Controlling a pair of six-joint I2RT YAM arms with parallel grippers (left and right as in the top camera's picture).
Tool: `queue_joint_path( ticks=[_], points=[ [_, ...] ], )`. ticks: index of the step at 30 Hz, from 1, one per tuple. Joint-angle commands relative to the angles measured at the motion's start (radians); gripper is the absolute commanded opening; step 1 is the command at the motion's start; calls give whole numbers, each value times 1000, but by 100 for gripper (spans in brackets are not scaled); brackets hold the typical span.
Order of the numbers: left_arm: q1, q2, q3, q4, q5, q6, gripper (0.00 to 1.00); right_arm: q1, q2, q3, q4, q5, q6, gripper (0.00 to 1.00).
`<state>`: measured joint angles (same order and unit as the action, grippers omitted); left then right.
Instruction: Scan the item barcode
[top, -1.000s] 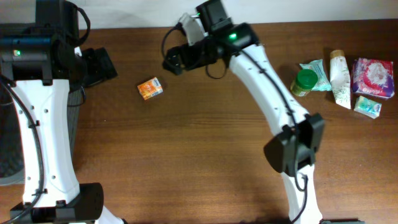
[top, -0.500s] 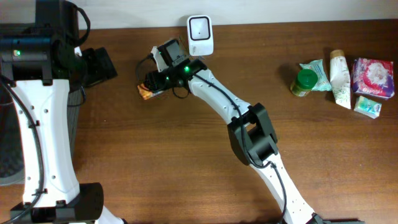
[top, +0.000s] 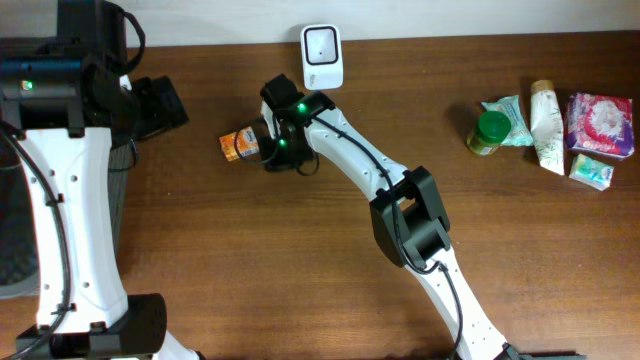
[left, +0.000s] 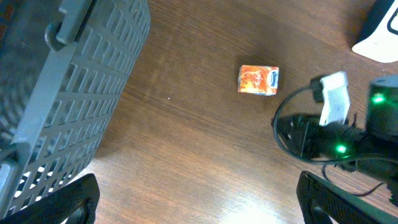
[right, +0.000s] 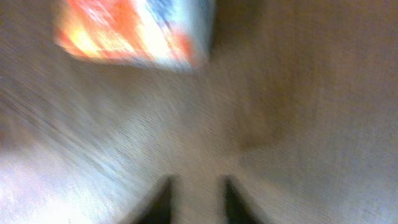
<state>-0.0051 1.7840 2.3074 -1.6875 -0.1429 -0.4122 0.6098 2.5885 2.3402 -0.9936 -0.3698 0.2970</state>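
Showing only on wrist cams, R jaws near-together, empty, behind carton (right: 134, 31), L jaws wide.

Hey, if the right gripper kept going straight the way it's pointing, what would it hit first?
Probably the bare table, just short of the orange carton; the blurred wrist view leaves depth unclear.
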Motion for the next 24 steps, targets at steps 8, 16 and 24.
queue_joint_path(
  ticks=[8,16,24],
  points=[
    [2,-15,3,-1,-4,-6,99,8,21,1,569,164,-2,28],
    [2,-15,3,-1,-4,-6,99,70,86,-10,411,172,-4,18],
    [2,-15,3,-1,-4,-6,99,62,-201,4,-267,377,-4,82]
  ],
)
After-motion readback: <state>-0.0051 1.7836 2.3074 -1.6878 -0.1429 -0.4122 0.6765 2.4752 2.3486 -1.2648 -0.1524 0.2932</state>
